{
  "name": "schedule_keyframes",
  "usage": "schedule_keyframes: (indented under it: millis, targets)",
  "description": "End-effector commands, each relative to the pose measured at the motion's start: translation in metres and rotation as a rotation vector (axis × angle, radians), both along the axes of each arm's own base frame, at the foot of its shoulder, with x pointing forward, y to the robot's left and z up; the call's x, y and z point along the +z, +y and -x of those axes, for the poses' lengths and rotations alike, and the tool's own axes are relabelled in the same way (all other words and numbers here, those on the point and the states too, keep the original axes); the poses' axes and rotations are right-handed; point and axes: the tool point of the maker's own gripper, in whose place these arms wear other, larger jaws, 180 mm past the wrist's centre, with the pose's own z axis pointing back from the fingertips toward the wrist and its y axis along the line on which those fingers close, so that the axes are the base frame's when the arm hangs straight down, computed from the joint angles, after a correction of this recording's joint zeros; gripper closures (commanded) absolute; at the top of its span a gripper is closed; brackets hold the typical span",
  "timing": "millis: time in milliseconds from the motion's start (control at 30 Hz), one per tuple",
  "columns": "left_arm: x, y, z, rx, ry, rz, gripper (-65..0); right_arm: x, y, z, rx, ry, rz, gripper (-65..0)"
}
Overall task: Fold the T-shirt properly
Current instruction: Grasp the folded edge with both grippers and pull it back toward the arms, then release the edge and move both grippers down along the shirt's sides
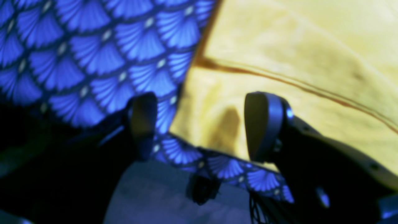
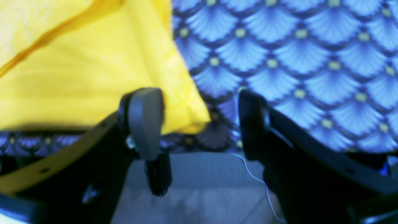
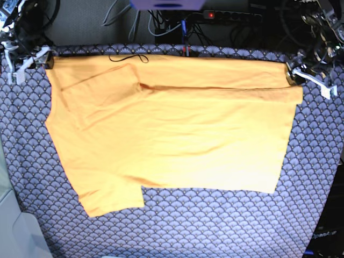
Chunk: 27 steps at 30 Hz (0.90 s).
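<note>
The yellow-orange T-shirt (image 3: 172, 134) lies spread flat on the patterned table, its far edge along the table's back edge, one sleeve folded inward at the upper left and one sticking out at the lower left. A thin dark thread (image 3: 129, 57) lies at the far edge. My left gripper (image 1: 203, 127) is open at the shirt's far right corner (image 1: 217, 124), which lies between the jaws. It also shows in the base view (image 3: 294, 72). My right gripper (image 2: 199, 124) is open at the far left corner (image 2: 183, 115), its left finger (image 2: 146, 121) over the cloth. It also shows in the base view (image 3: 42, 58).
A blue scale-patterned cloth (image 3: 215, 226) covers the table. Its back edge (image 1: 224, 168) runs just under both grippers, with grey floor (image 2: 192, 186) beyond. A power strip (image 3: 231, 16) and cables lie behind the table. A white loose thread (image 2: 258, 180) hangs near the right gripper.
</note>
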Motion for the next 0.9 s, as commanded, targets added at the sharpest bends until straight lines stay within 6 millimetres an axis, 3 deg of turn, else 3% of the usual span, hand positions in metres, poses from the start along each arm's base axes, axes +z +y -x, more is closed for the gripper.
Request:
schedule_keyframes:
  millis: [0, 100, 233, 433, 600, 767, 867]
  targets:
    - [0.016, 0.019, -0.003, 0.031, -0.042, -0.042, -42.7, 0.012, -0.011, -0.004, -0.007, -0.034, 0.030, -39.4]
    - [0.026, 0.038, 0.001, 0.085, -0.074, -0.058, -42.7, 0.022, -0.025, -0.013, -0.044, -0.074, 0.050, -39.4]
    - [0.046, 0.054, -0.015, 0.092, -0.137, -0.096, -42.7, 0.044, -0.043, -0.037, -0.035, -0.132, 0.100, -39.4]
    - [0.077, 0.057, -0.060, 0.067, -0.244, -0.115, -42.7, 0.091, -0.055, -0.107, 0.032, -0.219, 0.167, -39.4]
    - [0.109, 0.028, -0.124, -0.073, -0.328, -0.134, -42.7, 0.113, -0.038, -0.178, 0.145, -0.247, 0.147, -39.4]
    - [0.128, -0.002, -0.183, -0.090, -0.369, -0.079, -42.7, 0.111, -0.002, -0.251, 0.256, -0.276, 0.037, -39.4]
    - [0.127, -0.012, -0.214, -0.100, -0.371, -0.047, -42.7, 0.100, 0.015, -0.281, 0.289, -0.255, -0.017, -39.4]
